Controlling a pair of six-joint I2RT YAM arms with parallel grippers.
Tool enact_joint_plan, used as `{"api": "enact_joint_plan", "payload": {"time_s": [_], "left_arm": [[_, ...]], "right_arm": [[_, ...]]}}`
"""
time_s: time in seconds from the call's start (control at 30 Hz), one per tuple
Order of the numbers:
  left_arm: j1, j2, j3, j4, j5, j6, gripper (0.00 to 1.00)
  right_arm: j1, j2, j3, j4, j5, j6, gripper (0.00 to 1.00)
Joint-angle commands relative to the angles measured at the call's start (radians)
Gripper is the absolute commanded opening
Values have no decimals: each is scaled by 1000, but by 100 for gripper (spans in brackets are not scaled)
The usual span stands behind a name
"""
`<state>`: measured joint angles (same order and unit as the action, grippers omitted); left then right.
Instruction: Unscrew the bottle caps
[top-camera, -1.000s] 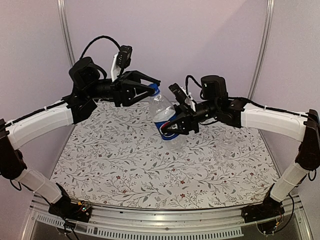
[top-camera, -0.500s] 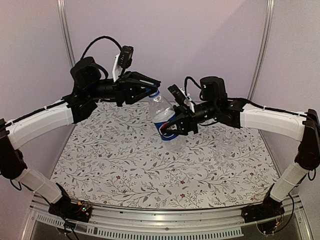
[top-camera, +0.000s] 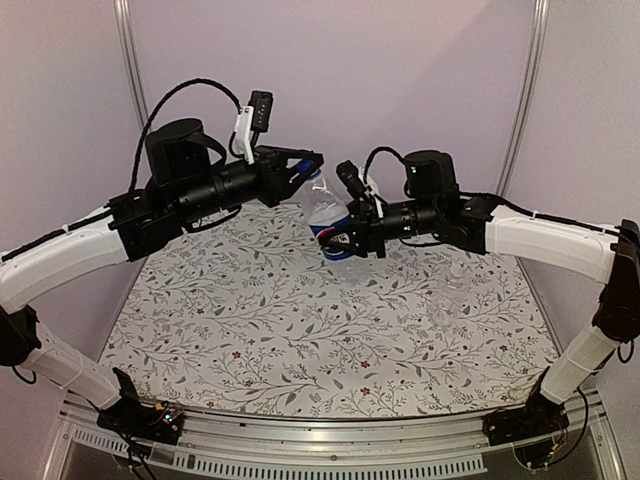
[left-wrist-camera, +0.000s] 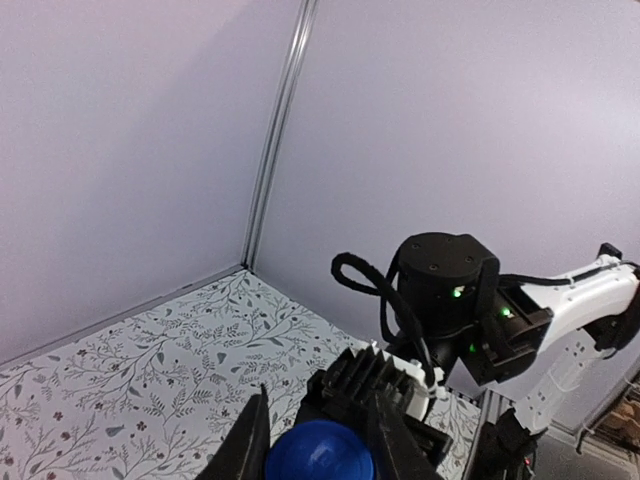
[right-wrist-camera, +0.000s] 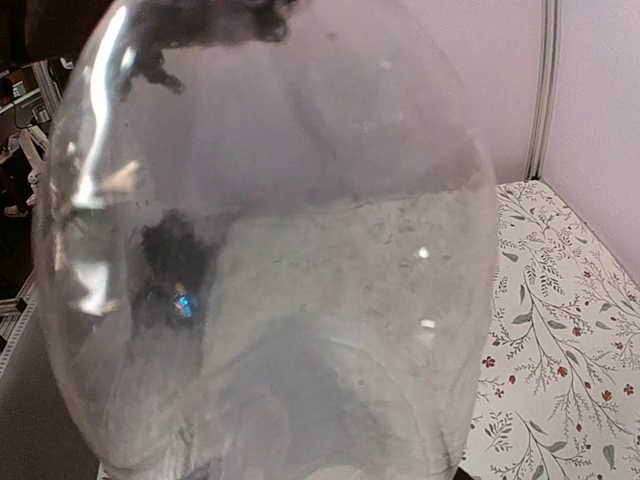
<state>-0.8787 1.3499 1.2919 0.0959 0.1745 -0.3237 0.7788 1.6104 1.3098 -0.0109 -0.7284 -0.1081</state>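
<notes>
Blue cap (left-wrist-camera: 320, 452) clenched in left pincer (top-camera: 306, 172) shows on wrist view; overhead, right pincer (top-camera: 338, 240) grasps Pepsi bottle (top-camera: 322, 204).

We see a flat white table top printed with grey leafy sprigs and small red flowers (top-camera: 250, 330), filling the lower half of the frame. Toward its right side, a small clear unlabelled plastic bottle (top-camera: 455, 278) stands on it.
</notes>
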Motion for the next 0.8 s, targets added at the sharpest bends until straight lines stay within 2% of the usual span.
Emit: {"api": "enact_joint_plan", "payload": {"time_s": [0.0, 0.43, 0.5, 0.77], "left_arm": [[-80, 3, 53, -59, -301, 36, 1], [-82, 12, 91, -83, -320, 34, 1], [-82, 14, 84, -76, -308, 32, 5], [-74, 2, 66, -55, -246, 58, 33]], "right_arm": [[0, -7, 17, -59, 128, 14, 38], [1, 1, 9, -64, 113, -4, 37], [1, 5, 13, -64, 105, -3, 38], [0, 5, 15, -73, 49, -16, 38]]}}
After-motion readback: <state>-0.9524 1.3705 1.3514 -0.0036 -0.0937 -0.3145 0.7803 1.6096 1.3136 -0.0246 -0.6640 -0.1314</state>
